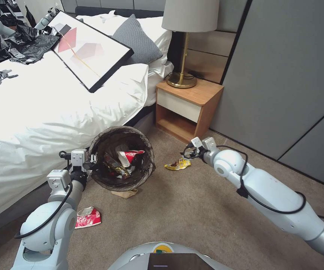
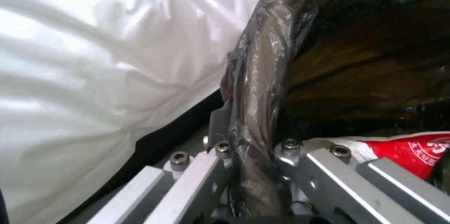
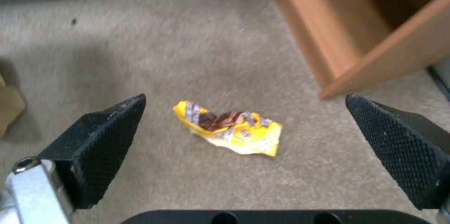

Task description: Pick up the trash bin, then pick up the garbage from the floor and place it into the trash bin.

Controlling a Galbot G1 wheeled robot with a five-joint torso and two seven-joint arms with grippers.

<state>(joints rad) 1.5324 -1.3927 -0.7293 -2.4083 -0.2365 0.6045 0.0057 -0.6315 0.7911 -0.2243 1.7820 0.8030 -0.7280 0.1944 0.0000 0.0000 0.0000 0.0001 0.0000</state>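
Left gripper [image 1: 90,159] clamped on the bag-lined rim of the trash bin [image 1: 121,159], at the bin's 9 o'clock, bin tilted beside the bed [image 1: 38,108]; right gripper [image 3: 244,146] spread wide, empty, above a yellow wrapper [image 3: 230,127] on the floor [image 3: 154,51], at the bin's 3 o'clock.

Bedroom, hotel-like. Bed [image 1: 57,108] carried white linen, a grey pillow [image 1: 137,39] and a framed picture [image 1: 90,48]. Wooden nightstand [image 1: 186,105] beside it held a brass lamp [image 1: 186,41]. Beige carpet floor [image 1: 191,210]; grey panelled wall [image 1: 281,75].
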